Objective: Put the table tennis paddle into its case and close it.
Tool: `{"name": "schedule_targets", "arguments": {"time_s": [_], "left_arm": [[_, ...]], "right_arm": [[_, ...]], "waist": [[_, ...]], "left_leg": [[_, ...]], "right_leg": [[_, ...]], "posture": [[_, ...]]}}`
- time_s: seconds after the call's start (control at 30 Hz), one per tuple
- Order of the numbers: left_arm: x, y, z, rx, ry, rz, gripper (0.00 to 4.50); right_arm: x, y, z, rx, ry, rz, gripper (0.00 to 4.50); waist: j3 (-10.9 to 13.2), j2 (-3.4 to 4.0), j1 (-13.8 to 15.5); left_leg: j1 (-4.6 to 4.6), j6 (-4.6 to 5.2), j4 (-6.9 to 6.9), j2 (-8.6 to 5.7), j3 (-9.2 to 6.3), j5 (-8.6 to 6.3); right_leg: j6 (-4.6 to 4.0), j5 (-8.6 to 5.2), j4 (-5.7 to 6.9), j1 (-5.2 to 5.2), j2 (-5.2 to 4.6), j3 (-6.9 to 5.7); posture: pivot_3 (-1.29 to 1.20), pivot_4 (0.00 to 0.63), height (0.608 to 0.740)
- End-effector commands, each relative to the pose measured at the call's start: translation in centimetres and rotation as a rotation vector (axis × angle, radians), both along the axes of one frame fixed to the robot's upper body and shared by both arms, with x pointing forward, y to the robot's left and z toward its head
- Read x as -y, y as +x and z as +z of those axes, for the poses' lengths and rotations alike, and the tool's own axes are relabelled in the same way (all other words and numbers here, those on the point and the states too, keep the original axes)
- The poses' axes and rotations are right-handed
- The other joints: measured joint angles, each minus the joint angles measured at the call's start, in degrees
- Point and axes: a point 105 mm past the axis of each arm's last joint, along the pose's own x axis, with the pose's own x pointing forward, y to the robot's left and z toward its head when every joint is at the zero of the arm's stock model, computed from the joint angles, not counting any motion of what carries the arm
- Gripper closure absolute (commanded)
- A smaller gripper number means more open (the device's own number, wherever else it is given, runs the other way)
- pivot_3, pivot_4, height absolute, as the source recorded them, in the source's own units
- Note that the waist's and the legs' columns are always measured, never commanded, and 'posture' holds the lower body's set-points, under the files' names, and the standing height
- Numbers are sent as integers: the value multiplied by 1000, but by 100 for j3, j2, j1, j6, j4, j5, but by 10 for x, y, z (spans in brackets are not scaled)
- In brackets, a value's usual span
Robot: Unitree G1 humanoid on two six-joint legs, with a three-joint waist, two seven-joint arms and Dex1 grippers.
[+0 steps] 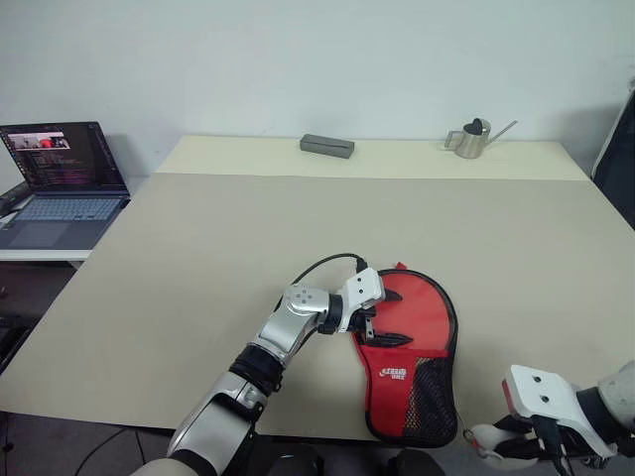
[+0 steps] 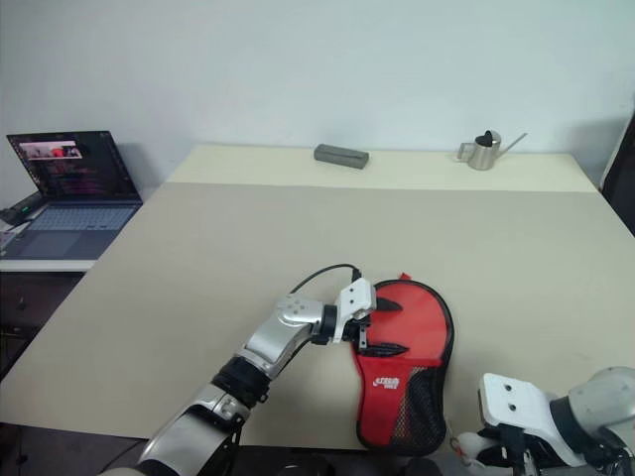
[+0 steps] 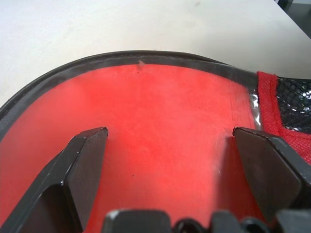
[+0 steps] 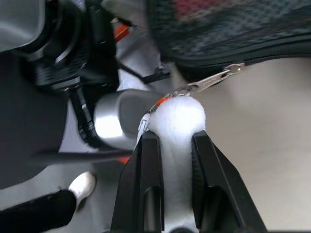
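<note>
left pincer: fingers spread wide, holding nothing, pressed flat on the red upper face of the case; judged to be pinning it down.
case: red paddle-shaped zip pouch with black trim, white logo and black mesh, lying flat at about 5 o'clock on the pale beige desk, its narrow mesh end reaching the near edge.
table tennis paddle: the left wrist view has a smooth red surface between the fingers, but I cannot tell whether that is rubber or fabric; likely already inside.
pom-pom: white fluffy ball on the zipper's small metal clip, pinched in the right pincer, whose fingers are nearly shut on it, off the desk edge at 5 o'clock from the case.
zip state: black zip edge visible by the clip; how far it is closed cannot be told.
risk 1: soft pom-pom could slip from the grip if pulled hard, leaving the zip part open.
risk 2: case may slide or drop off the near edge, since the left pincer only presses.
risk 3: a pull angled away from the zip line could jam the slider or break the clip.
</note>
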Motion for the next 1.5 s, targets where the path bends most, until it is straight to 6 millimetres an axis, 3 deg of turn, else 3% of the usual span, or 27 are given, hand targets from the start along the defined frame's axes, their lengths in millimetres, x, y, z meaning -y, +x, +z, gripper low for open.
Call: {"name": "schedule_targets", "arguments": {"time_s": [0.03, 0.5, 0.83, 1.07, 1.2, 1.33, 1.5], "left_arm": [[-7, -14, -42, -103, 133, -9, 0], [-4, -13, -41, -99, 130, -10, 0], [-2, -12, -40, -98, 128, -11, 0], [-2, -12, -40, -98, 128, -14, 0], [-1, -13, -40, -98, 127, -17, 0], [1, -13, -40, -97, 124, -18, 0], [3, -12, -39, -96, 117, -18, 0]], "right_arm": [[-10, -16, 4, -43, 26, 82, 4188], [-37, -36, -1, -55, 103, 145, 4188], [-49, -19, -5, 11, 128, 137, 4188], [-53, -14, 1, 43, 166, 125, 1988], [-57, -4, 11, 87, 208, 114, 1988], [-58, -6, 18, 66, 222, 123, 1988], [-60, 12, 42, 96, 309, 58, 1988]], "waist": [[-3, -4, 1], [-14, -16, 1], [-19, -24, -2], [-21, -27, -2], [-21, -28, -6], [-21, -29, -4], [-21, -29, -5]], "left_leg": [[0, 1, 0, 0, -1, 0], [3, 1, 3, -1, -4, -1], [6, 2, 2, 0, -7, -1], [7, 3, 2, 0, -7, -1], [7, 3, 3, 0, -5, -1], [6, 4, 3, -1, -7, -2], [7, 5, 4, -1, -4, -2]], "right_leg": [[0, 0, 0, 1, 0, -1], [9, -5, 1, 6, -2, -1], [10, -5, 1, 7, -2, -2], [10, -4, 2, 7, -2, -2], [13, -3, 1, 6, -2, 1], [14, -1, 0, 6, -2, 0], [9, 3, 0, 6, -3, 3]], "posture": [[0, 150, 740], [0, 150, 740], [0, 150, 740], [0, 150, 740], [0, 150, 740], [0, 150, 740], [0, 150, 740]]}}
